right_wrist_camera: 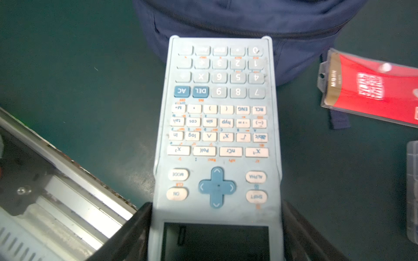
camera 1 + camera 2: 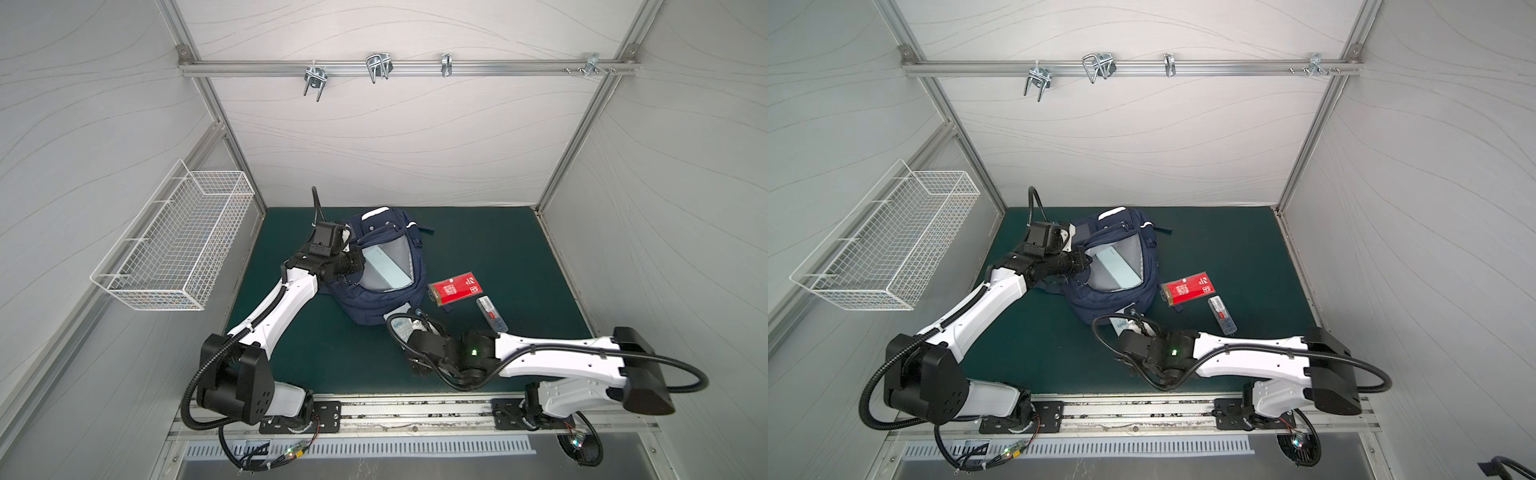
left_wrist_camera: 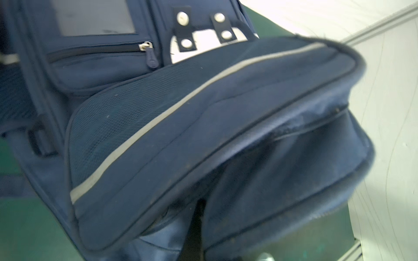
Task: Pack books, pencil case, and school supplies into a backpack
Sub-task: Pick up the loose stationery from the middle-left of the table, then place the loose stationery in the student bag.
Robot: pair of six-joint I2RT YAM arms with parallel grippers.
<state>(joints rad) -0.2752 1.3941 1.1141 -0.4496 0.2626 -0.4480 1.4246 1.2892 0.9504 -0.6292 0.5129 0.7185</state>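
The navy backpack (image 2: pixel 374 307) (image 2: pixel 1100 301) lies open on the green mat with its pale grey lining showing. The pale blue pencil case (image 2: pixel 384 268) (image 2: pixel 1117 268) rests inside it. My left gripper (image 2: pixel 360 266) (image 3: pixel 196 226) is shut on the backpack's (image 3: pixel 226 113) opening edge and holds it up. My right gripper (image 2: pixel 409 328) (image 1: pixel 216 226) is shut on the screen end of the pale blue calculator (image 1: pixel 218 113) (image 2: pixel 1121 325), just in front of the backpack (image 1: pixel 248 18). A slim red package (image 2: pixel 455 287) (image 1: pixel 373 90) and a clear plastic box (image 2: pixel 491 313) (image 2: pixel 1222 314) lie on the mat to the right.
A white wire basket (image 2: pixel 178 245) hangs on the left wall. Metal hooks (image 2: pixel 376 66) sit on the rear rail. The metal base rail (image 2: pixel 415 411) (image 1: pixel 67 180) runs along the mat's front edge, close to my right arm.
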